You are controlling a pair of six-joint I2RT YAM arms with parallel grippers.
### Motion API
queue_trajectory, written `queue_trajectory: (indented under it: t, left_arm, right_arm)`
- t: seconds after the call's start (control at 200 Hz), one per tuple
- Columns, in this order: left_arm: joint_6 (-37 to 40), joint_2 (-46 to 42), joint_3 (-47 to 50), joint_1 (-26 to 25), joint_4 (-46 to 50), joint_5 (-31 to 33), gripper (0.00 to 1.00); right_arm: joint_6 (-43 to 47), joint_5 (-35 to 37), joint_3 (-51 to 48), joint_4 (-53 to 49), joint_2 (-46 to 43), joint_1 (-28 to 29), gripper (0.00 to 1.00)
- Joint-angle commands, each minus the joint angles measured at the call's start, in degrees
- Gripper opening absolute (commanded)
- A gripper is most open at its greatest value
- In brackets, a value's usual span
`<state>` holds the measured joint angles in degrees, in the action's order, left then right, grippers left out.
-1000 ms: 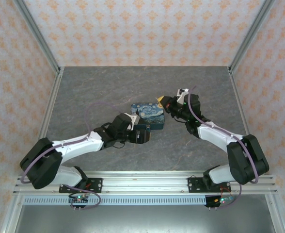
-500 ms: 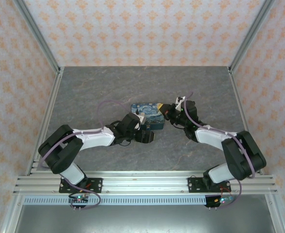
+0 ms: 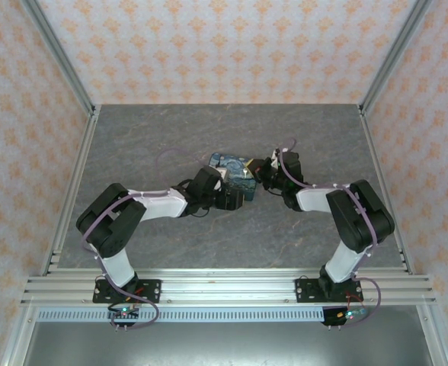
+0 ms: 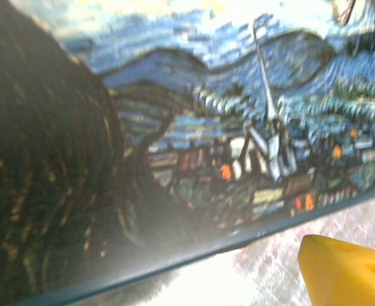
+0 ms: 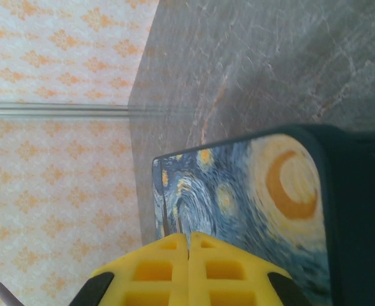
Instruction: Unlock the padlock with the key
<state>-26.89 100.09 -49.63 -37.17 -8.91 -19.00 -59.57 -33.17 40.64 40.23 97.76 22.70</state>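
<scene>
step: closing on tin (image 3: 228, 166) | left gripper (image 3: 236, 197) near side, fingers wide apart, holding nothing | right gripper (image 5: 189, 255) right side, pinched shut, seemingly empty | next: likely locate padlock

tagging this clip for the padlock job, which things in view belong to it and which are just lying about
In the job:
left gripper
right gripper, shut
rectangular dark-blue Starry Night tin, which both are at

Lying about:
grey stone-look table
orange-patterned wall
aluminium rail
</scene>
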Motion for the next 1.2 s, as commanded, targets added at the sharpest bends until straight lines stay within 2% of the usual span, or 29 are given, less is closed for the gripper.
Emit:
queue_trajectory:
  t: [0.0,0.621,0.986,1.196]
  left_arm:
    - [2.99,1.03,-1.62,0.17,-2.17,0.39,0.89]
    - [4.0,7.09,-2.52,-0.97,-7.82,-0.5,0.84]
    - [-2.37,5.29,-1.68,-1.64,-14.08,-4.25,0.82]
    - [-6.0,6.11,-1.55,-1.57,-15.99,-4.36,0.82]
  right_arm:
    - [-0.97,-0.98,1.98,4.08,1.13,-0.23,0.0]
    - [-1.6,-1.15,0.66,5.63,1.47,-0.84,0.0]
    - [-1.67,-1.55,-0.82,6.49,1.38,-1.87,0.0]
    - [-1.95,-1.55,-1.36,7.22,1.47,-1.99,0.0]
